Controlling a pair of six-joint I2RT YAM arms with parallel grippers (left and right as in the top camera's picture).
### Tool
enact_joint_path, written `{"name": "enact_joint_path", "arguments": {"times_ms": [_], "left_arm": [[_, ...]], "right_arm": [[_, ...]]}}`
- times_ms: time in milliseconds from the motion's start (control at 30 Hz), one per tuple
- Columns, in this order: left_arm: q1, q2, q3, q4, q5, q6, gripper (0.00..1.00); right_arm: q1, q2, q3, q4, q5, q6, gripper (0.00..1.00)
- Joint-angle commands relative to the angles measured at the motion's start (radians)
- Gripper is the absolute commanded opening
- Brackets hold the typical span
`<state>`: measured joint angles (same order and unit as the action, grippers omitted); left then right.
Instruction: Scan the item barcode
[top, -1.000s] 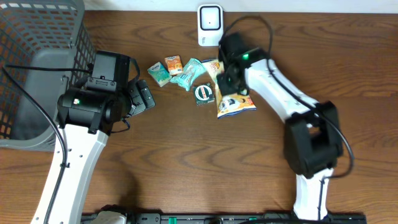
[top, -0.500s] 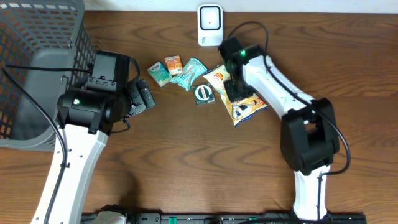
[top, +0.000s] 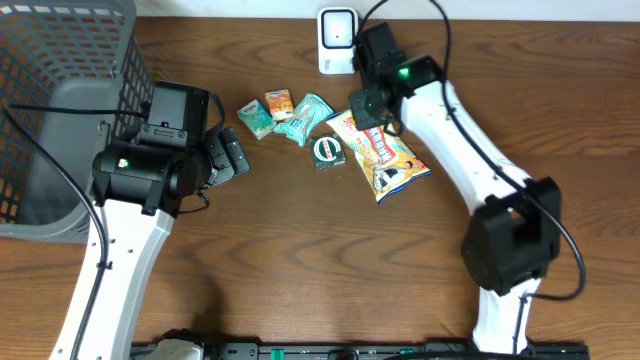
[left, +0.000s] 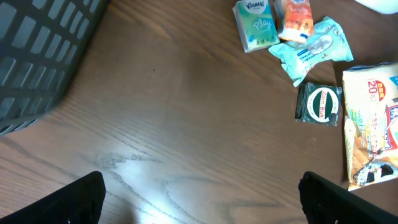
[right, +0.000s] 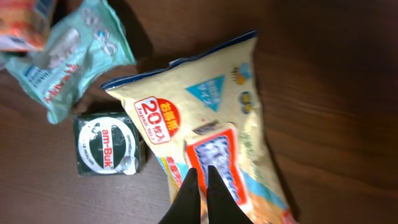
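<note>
Black fingers of the right gripper (right: 202, 177) were pressed shut, tips together over the yellow snack bag (right: 205, 106), which lay flat on the table (right: 336, 87) just beside a green tin (right: 107, 144); no fold showed between them. A sound grasp would need them opened onto an edge, then the barcode turned towards the white scanner (top: 338, 40) beyond. Farther off, the left gripper (left: 202, 196) stood wide and empty.

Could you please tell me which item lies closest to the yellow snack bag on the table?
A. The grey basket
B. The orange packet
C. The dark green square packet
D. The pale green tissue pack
C: the dark green square packet sits right beside the yellow snack bag, and nothing else lies as near.
</note>
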<state>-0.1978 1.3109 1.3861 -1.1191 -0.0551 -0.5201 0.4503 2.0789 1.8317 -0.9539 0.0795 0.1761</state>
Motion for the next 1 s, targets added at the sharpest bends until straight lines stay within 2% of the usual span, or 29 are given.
{"name": "enact_joint_path", "arguments": {"times_ms": [0,100,367,567,700,833,967], "left_arm": [[0.004,-0.003,0.003,-0.004,-0.01,-0.001,0.98],[0.004,-0.003,0.003,-0.004,-0.01,-0.001,0.98],[0.004,-0.003,0.003,-0.004,-0.01,-0.001,0.98],[0.004,-0.003,0.003,-0.004,-0.01,-0.001,0.98],[0.004,-0.003,0.003,-0.004,-0.01,-0.001,0.98],[0.004,-0.003,0.003,-0.004,-0.01,-0.001,0.98],[0.004,-0.003,0.003,-0.004,-0.01,-0.001,0.97]], "right_arm": [[0.006,0.088,-0.024,0.001,-0.009,0.024,0.01],[0.002,0.14,-0.025,0.005,-0.004,0.064,0.01],[0.007,0.243,-0.022,0.003,-0.003,0.063,0.01],[-0.012,0.109,0.058,-0.117,0.0,0.022,0.01],[-0.015,0.013,0.061,-0.205,0.001,-0.025,0.09],[-0.015,-0.006,0.055,-0.304,0.001,-0.024,0.09],[-0.017,-0.003,-0.017,-0.303,0.009,-0.023,0.09]]}}
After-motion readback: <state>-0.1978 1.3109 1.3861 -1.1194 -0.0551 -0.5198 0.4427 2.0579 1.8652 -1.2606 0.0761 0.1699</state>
